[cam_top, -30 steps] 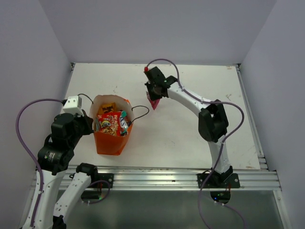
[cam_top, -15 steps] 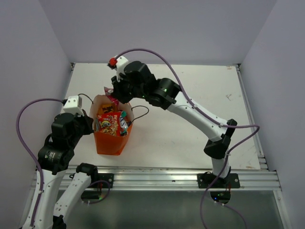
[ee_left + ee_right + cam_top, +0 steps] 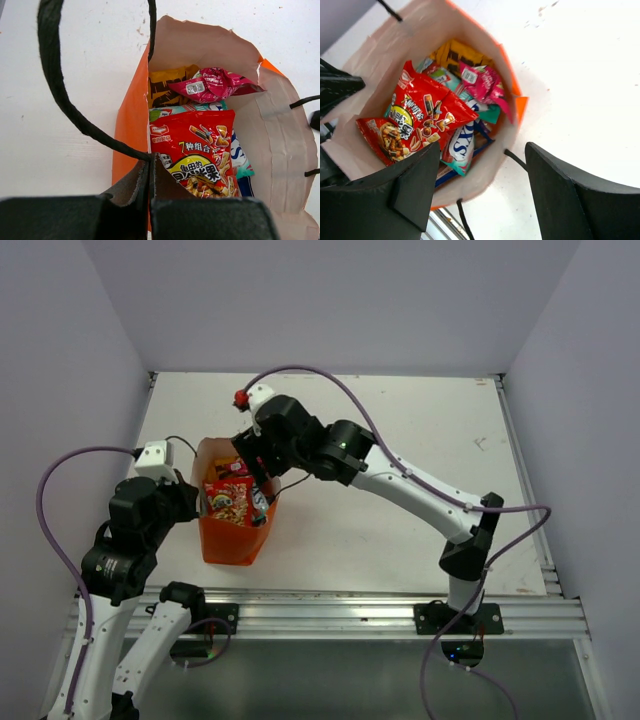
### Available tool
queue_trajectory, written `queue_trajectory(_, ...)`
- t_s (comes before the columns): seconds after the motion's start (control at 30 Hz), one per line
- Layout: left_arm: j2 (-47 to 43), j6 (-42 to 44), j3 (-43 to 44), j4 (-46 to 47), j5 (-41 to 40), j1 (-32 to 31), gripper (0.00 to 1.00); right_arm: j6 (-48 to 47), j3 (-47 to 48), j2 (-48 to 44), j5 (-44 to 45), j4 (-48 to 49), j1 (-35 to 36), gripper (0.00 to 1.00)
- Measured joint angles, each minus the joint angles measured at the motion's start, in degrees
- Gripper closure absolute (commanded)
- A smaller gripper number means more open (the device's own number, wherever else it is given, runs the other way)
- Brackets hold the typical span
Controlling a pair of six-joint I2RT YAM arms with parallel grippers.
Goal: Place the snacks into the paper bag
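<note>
One rim of the paper bag (image 3: 129, 135) sits pinched in our left claw (image 3: 151, 167), while our right claw (image 3: 484, 150) hangs spread and empty above the pink packet (image 3: 481, 82) inside.

White table (image 3: 450, 410), lavender walls (image 3: 330, 300)

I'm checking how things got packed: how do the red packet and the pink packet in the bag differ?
The red packet is clearly larger than the pink packet. The red packet looks smooth, picture side up; the pink packet looks crumpled, with a white label showing. Both are glossy and lie on top inside the paper bag.
</note>
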Motion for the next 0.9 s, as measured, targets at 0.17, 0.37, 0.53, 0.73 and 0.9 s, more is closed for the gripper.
queue_trajectory(0.17, 0.0, 0.0, 0.0, 0.0, 0.2, 0.0, 1.0, 0.0, -0.1, -6.0, 4.2, 0.0, -0.1, 0.28)
queue_trajectory(0.37, 0.0, 0.0, -0.2, 0.4, 0.6, 0.0, 1.0, 1.2, -2.5, -7.6, 4.7, 0.0, -0.1, 0.3)
queue_trajectory(0.53, -0.3, 0.0, -0.3, 0.4, 0.6, 0.0, 1.0, 2.6, -7.2, -6.2, 3.4, -0.4, -0.1, 0.31)
queue_trajectory(0.73, -0.7, 0.0, -0.3, 0.3, 0.6, 0.0, 1.0, 4.5, -12.3, -5.4, 1.5, -0.5, -0.1, 0.33)
queue_trajectory(0.9, -0.9, 0.0, -0.3, 0.3, 0.8, 0.0, 1.0, 5.8, -15.5, -5.2, -0.2, 0.0, -0.1, 0.73)
